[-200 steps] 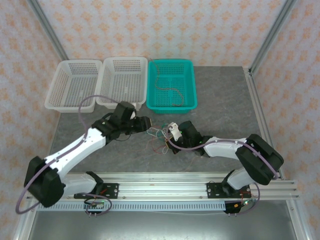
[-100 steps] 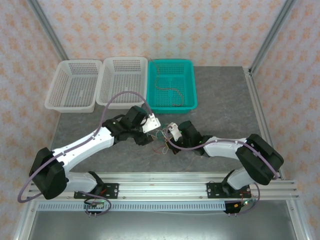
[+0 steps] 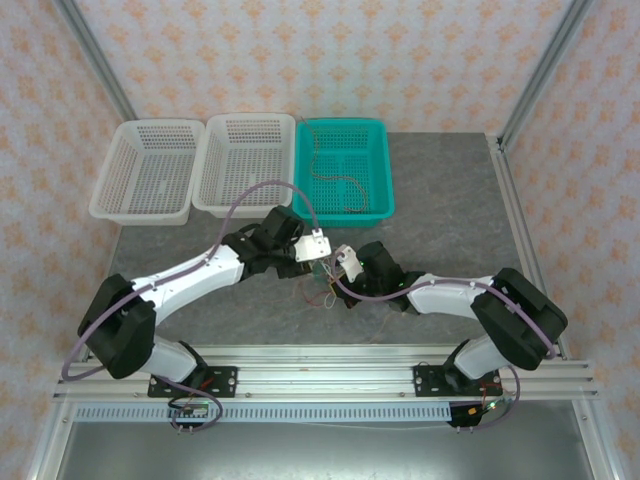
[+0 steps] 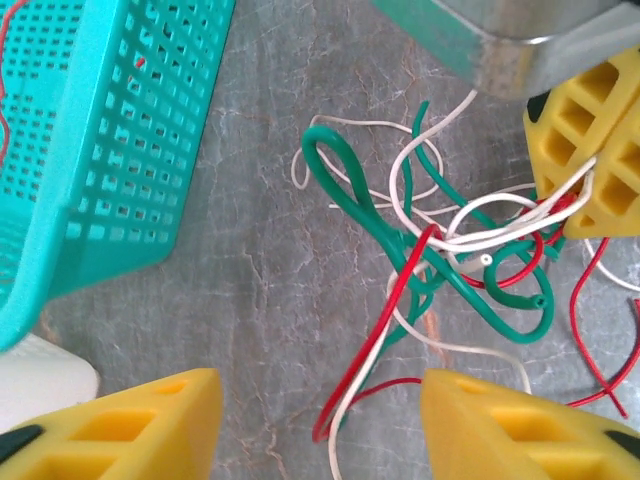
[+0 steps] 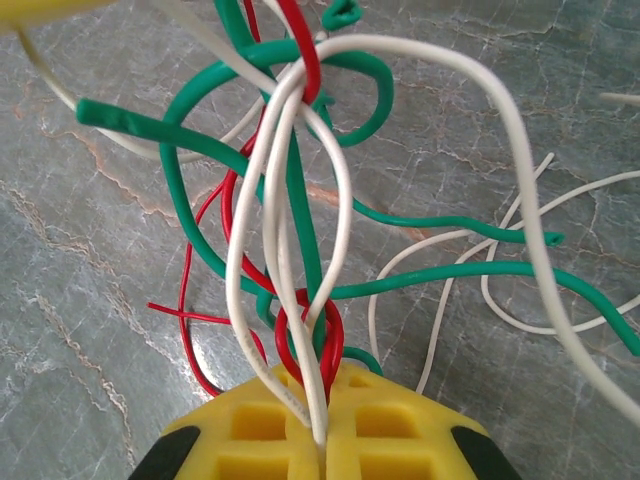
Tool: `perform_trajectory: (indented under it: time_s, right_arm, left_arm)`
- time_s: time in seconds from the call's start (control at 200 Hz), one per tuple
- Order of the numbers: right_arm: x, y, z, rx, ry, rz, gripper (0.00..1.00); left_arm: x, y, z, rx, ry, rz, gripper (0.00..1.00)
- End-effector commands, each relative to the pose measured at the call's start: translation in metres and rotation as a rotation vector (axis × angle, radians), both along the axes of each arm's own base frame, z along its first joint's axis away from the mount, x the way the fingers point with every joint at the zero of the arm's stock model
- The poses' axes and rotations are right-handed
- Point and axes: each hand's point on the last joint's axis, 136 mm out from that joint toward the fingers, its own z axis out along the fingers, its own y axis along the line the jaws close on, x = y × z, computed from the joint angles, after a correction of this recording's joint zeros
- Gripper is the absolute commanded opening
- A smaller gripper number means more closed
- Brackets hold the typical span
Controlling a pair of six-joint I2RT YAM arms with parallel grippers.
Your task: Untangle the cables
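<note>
Tangled cables (image 4: 440, 270) mid-table, just near of teal basket (image 4: 110, 150): light, limp, springy, snag-prone. Right gripper (image 5: 320, 450) clenched on white, red ones. Left gripper (image 4: 315, 410) spread, empty, above them. I'd take green loop (image 4: 330, 160), pull gently.

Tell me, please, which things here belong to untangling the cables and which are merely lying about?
Belonging to the job:
- green cable, red cable and white cable, tangled together
- right claw, shut on white and red strands
- left claw, open over the tangle

Lying about:
- far-left white basket
- middle white basket
- teal basket, holding a reddish-brown cable
</note>
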Motion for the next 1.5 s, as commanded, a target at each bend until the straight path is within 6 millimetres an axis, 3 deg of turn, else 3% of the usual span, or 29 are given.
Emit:
perform_trajectory:
  time_s: [0.0,0.29,0.425,0.575,0.656,0.766,0.871,1.041,1.256,1.346,1.436,1.496]
  right_arm:
    - [0.003,0.005,0.008,0.039,-0.013,0.004,0.01]
    - [0.001,0.002,0.001,0.029,0.002,-0.005,0.0]
    - [0.002,0.003,0.0,0.026,0.001,-0.004,0.0]
    - [0.004,0.001,-0.005,0.017,0.019,-0.026,0.01]
    - [0.004,0.0,-0.012,0.015,0.051,-0.06,0.02]
    - [-0.001,0.002,-0.027,0.041,0.145,-0.101,0.0]
    - [-0.006,0.0,-0.039,0.067,0.213,-0.145,0.01]
    - [-0.013,-0.004,-0.047,0.052,0.255,-0.154,0.01]
    - [-0.02,-0.01,-0.048,0.032,0.279,-0.154,0.05]
    - [-0.022,-0.012,-0.05,0.027,0.288,-0.161,0.14]
    - [-0.023,-0.012,-0.05,0.031,0.295,-0.162,0.16]
    - [-0.024,-0.012,-0.051,0.028,0.302,-0.161,0.15]
  left_arm:
    - [0.013,-0.017,0.014,-0.045,-0.038,-0.043,0.5]
    - [0.015,-0.026,0.004,-0.054,0.011,-0.059,0.22]
    - [0.014,-0.029,0.002,-0.064,0.024,-0.062,0.0]
    - [0.015,-0.031,0.011,-0.102,0.013,-0.047,0.0]
    - [0.026,-0.029,0.032,-0.203,-0.026,0.024,0.0]
    - [0.061,-0.004,0.074,-0.426,-0.008,0.285,0.0]
    - [0.089,0.031,0.097,-0.536,0.011,0.534,0.0]
    - [0.099,0.062,0.119,-0.615,-0.032,0.712,0.0]
    - [0.105,0.133,0.13,-0.666,-0.102,0.996,0.0]
    - [0.097,0.133,0.137,-0.688,-0.106,0.958,0.0]
    - [0.089,0.12,0.14,-0.719,-0.074,0.875,0.0]
    - [0.085,0.122,0.139,-0.716,-0.081,0.875,0.0]
